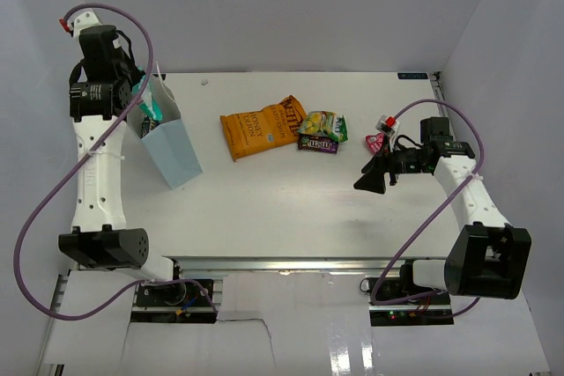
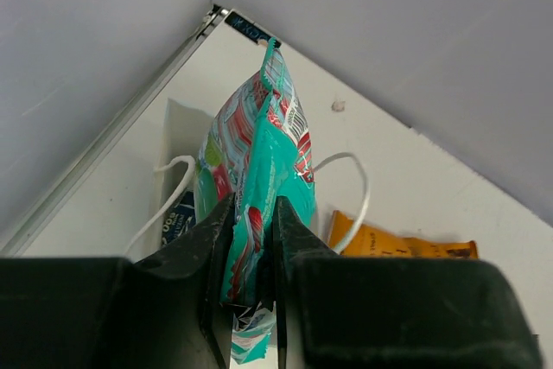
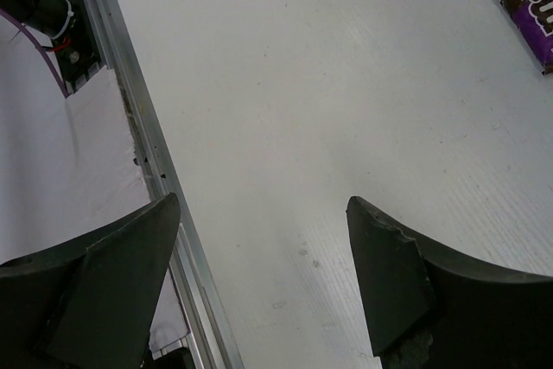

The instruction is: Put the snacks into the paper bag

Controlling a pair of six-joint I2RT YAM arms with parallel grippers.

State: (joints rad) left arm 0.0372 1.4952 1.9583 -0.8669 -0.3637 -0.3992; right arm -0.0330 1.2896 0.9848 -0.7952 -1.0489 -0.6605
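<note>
Left gripper [image 2: 253, 215]: fingers nearly closed, pinching the near end of the teal bag [image 2: 259, 140]. The bag's long axis runs straight out along the fingers, away from the wrist, with its crimped far edge towards the table's back corner. It sits between the two white string handles [image 2: 356, 189] of the paper bag [image 2: 186, 127], at the mouth; how deep it is cannot be told.

One dark blue bag [image 2: 179, 215] is inside the paper bag, low against the white wall and mostly hidden.

Top view: one paper bag [image 1: 178, 154] stands on the left of the table [image 1: 282, 209], mouth up, under the left gripper [image 1: 141, 103], with a bit of teal showing at its opening.

One orange bag [image 1: 260, 127] lies flat mid-table, well apart from the paper bag, long axis roughly left-right with the right end angled towards the back. Just right of it are one yellow-green packet [image 1: 326, 121] and one purple packet [image 1: 317, 143], touching or overlapping, purple on the near side with its long axis left-right. One pink packet [image 1: 374, 140] lies further right, near the right arm and partly hidden.

That makes six packets: four out on the table, one inside the bag, one pinched.

Right gripper [image 3: 261, 205]: fingers spread wide, empty, above bare table near the front rail [image 3: 143, 127]. A corner of the purple packet shows at the top right of its wrist view. In the top view the right gripper [image 1: 370, 180] points left, apart from all packets.
</note>
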